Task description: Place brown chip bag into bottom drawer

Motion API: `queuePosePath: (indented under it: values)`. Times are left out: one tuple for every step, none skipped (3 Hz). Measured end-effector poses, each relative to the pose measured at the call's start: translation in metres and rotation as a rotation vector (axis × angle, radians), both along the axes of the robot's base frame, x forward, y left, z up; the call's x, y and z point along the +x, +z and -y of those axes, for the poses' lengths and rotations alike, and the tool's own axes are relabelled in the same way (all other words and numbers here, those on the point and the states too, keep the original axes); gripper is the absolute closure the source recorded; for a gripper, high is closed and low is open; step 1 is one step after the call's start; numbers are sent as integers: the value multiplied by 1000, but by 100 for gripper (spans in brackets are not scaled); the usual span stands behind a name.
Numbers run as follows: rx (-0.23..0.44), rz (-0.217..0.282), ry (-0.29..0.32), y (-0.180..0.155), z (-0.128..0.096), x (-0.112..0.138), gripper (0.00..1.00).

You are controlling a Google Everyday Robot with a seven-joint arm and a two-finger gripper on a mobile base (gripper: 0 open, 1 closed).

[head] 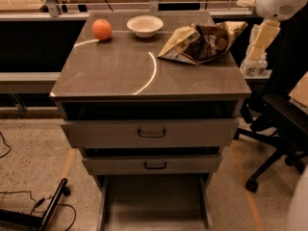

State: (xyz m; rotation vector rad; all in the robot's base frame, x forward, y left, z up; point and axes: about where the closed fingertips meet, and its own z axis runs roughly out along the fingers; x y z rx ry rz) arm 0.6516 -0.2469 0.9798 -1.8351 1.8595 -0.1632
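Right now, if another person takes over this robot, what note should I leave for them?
Claw: raised at the right rear side of the cabinet, just right of the chip bag, not carrying it.
Chip bag: lying crumpled on the cabinet top, back right, to the right of the white bowl. An orange sits at the back left.
Bottom drawer: pulled out at floor level, and the bag is not in it.
Done: the drawer is open.
Left: grasp the bag, bring it down in front of the cabinet, and release it in the bottom drawer.
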Motion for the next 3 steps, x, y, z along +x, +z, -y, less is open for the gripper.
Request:
queuePosePath:
  values:
    - [24,-2,15,-17,-11,30,0]
    - [31,9,11,-27,-16,51,0]
    - [38,19,2,-36,-16,68,0]
